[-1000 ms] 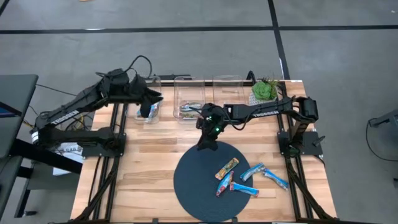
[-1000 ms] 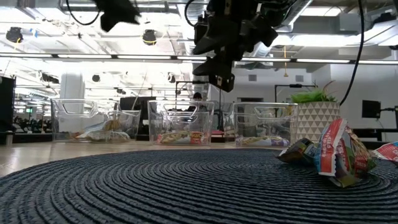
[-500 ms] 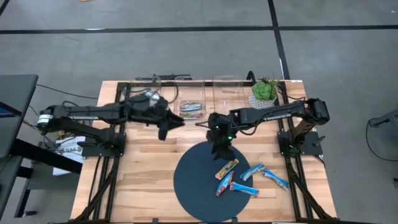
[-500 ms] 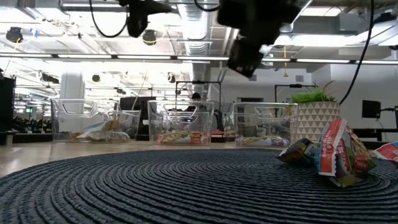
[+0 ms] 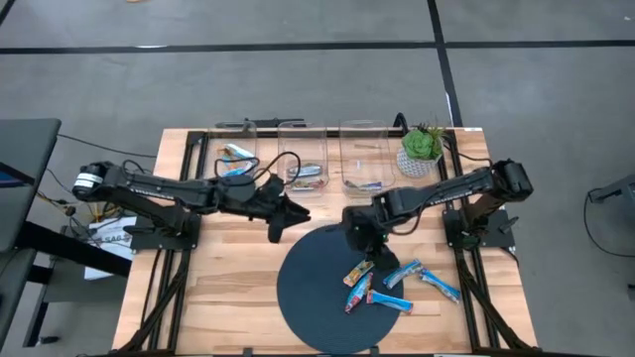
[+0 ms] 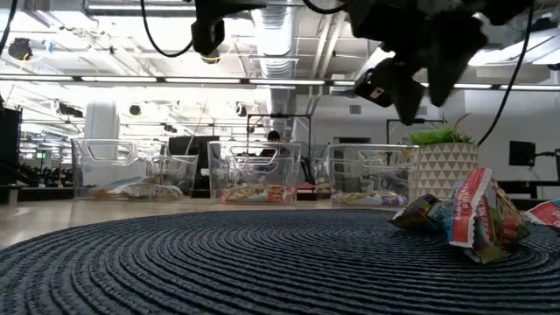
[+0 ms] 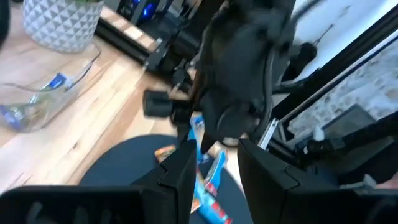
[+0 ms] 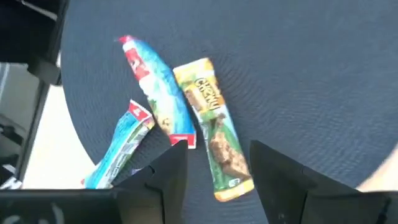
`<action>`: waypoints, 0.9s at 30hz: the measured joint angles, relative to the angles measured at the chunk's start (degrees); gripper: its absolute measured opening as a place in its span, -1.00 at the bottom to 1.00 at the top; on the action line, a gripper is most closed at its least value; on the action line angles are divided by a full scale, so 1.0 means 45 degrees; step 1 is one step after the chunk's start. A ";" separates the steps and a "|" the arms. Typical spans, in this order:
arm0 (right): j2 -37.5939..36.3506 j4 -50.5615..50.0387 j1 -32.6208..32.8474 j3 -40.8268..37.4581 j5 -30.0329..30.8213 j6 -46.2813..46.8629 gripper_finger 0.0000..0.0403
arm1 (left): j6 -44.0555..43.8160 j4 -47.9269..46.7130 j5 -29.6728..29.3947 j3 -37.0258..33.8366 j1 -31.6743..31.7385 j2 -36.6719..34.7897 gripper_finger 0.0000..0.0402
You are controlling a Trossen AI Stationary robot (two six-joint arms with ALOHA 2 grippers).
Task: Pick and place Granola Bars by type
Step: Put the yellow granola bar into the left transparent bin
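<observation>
Several granola bars lie flat on the right part of a round dark mat (image 5: 308,297). One is an orange-and-green bar (image 5: 361,269) (image 8: 216,134); the others, among them a blue bar (image 5: 402,274) (image 8: 155,99), are blue. My right gripper (image 5: 359,241) (image 8: 217,149) hangs open above the mat's far edge, pointing down at the orange-and-green bar and clear of it. My left gripper (image 5: 290,224) (image 7: 214,155) is open with nothing in it, just off the mat's far left edge, pointing toward the right arm.
Three clear bins stand in a row at the table's far edge: the left bin (image 5: 236,159), the middle bin (image 5: 304,164) and the right bin (image 5: 363,164), each with wrapped bars inside. A potted plant (image 5: 423,145) stands at the far right. Bare wood lies left of the mat.
My left gripper has swung from the left bin at the far edge toward the near right and down, now level beside the mat. My right gripper has gone from in front of the middle bin toward the near right, over the mat toward the bars, tipping down. The bars have not moved.
</observation>
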 joint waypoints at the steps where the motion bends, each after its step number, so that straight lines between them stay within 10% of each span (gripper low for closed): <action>1: 0.0022 0.0023 0.0170 -0.0076 0.0161 0.0038 -0.19 | -0.0080 0.0112 -0.0209 0.0006 -0.0156 0.0039 -0.45; 27: 0.0316 0.1738 0.1778 -0.1792 0.2315 0.0339 -0.19 | -0.0231 0.0060 -0.1700 0.0005 -0.1339 0.0224 -0.45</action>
